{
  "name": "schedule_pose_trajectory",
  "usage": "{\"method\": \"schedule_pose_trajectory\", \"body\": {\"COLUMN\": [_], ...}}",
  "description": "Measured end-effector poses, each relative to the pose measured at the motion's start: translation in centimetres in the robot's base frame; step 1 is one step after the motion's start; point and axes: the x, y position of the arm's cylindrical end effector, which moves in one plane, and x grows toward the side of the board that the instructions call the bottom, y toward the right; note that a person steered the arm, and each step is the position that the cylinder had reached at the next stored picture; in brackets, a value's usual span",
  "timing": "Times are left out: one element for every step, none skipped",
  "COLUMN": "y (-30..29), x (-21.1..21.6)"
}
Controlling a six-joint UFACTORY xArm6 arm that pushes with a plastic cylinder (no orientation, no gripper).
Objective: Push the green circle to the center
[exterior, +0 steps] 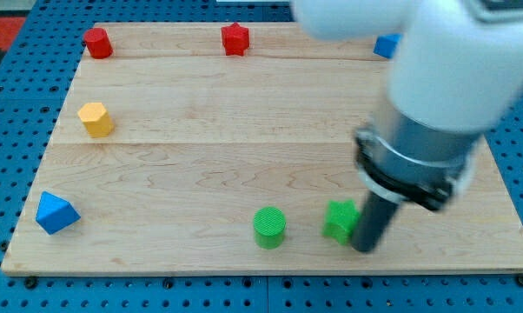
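Note:
The green circle sits near the board's bottom edge, a little right of the middle. A second green block, of an angular shape, lies just to its right. My tip is at the bottom right, touching or nearly touching the right side of the angular green block. The tip is apart from the green circle, with the angular green block between them. The arm's white and grey body covers the board's right part.
A red round block and a red star-like block lie along the top. A blue block shows partly at top right. A yellow hexagon block is at the left. A blue triangular block is at bottom left.

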Motion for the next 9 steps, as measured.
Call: {"method": "schedule_pose_trajectory", "body": {"y": [-0.5, -0.5, 2.0, 3.2, -2.1, -9.9, -13.1, -15.2, -16.0], "x": [-6.5, -8.4, -3.6, 2.1, 4.5, 2.7, -2.5, -5.8, -5.2]}}
